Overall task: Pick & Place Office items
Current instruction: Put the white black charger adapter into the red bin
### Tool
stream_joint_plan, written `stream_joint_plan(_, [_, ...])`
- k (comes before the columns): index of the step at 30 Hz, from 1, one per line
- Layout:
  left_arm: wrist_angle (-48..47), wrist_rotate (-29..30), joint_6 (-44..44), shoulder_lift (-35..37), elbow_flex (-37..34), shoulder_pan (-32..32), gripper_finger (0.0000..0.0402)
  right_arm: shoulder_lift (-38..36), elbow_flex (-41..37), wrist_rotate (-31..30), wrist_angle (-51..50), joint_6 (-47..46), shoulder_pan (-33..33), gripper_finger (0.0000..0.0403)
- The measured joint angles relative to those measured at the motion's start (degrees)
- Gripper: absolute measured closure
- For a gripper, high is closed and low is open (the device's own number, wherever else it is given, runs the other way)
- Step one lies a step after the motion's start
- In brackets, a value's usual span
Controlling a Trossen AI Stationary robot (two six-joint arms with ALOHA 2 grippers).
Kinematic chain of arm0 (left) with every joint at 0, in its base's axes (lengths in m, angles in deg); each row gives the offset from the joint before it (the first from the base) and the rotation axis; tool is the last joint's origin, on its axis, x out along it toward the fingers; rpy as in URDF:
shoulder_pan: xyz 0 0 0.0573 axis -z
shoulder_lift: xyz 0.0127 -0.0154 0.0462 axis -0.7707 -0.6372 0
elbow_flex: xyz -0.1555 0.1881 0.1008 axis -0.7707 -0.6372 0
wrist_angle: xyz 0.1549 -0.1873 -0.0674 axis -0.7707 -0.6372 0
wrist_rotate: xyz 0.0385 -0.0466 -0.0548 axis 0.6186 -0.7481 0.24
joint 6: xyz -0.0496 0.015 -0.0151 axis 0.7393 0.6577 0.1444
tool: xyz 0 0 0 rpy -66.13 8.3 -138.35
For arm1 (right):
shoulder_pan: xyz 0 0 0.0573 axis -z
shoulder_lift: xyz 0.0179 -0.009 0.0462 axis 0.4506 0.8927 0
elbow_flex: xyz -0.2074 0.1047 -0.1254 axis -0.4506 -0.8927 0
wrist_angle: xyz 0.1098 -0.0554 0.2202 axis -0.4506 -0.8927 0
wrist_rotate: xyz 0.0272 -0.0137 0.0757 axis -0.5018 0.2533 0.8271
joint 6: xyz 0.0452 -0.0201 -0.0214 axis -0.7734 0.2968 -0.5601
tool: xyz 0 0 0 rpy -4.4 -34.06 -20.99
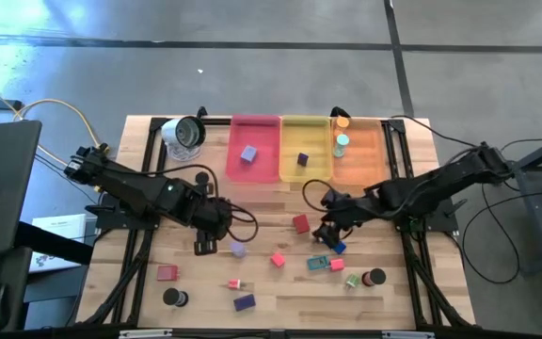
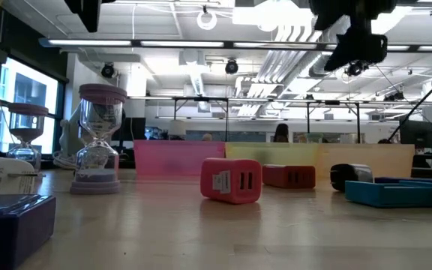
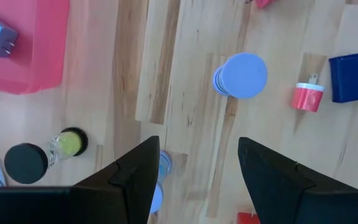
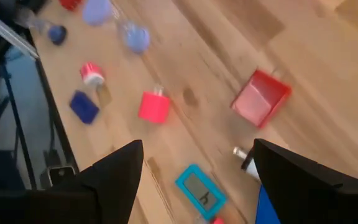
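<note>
Small office items lie scattered on the near half of the wooden table: a red block (image 1: pixel 300 223), a pink block (image 1: pixel 278 259), a teal piece (image 1: pixel 319 263), a lavender cylinder (image 1: pixel 238 249) and a purple block (image 1: pixel 244 302). My left gripper (image 1: pixel 205 243) hangs open above the table left of the lavender cylinder (image 3: pixel 244 74); bare wood shows between its fingers (image 3: pixel 197 142). A pale blue piece (image 3: pixel 161 165) shows beside one finger; I cannot tell whether they touch. My right gripper (image 1: pixel 330 234) is open above the red block (image 4: pixel 261 96), pink block (image 4: pixel 153 106) and teal piece (image 4: pixel 201 190).
Pink (image 1: pixel 254 149), yellow (image 1: pixel 305 149) and orange (image 1: pixel 356 151) trays stand side by side at the far edge, each with small pieces inside. A round silver-and-white object (image 1: pixel 184 132) sits left of them. Black discs (image 1: pixel 172 298) (image 1: pixel 376 278) lie near the front.
</note>
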Motion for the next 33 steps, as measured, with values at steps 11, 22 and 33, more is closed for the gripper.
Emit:
stream_joint_plan(11, [-0.02, 2.44, 0.08, 0.00, 0.00, 1.81, 0.0190, 6.79, 0.00, 5.87, -3.09, 12.13, 0.07, 0.0110])
stream_joint_plan(22, [-0.02, 3.51, 0.08, -0.04, 0.00, 2.88, 0.0190, 10.82, 0.00, 1.15, -5.54, 32.75, 0.33, 0.0110])
stream_joint_plan(33, [0.31, 5.18, 1.88, -0.07, 0.00, 2.84, 0.0190, 17.69, 0.00, 1.43, -6.64, 40.78, 0.31, 0.0110])
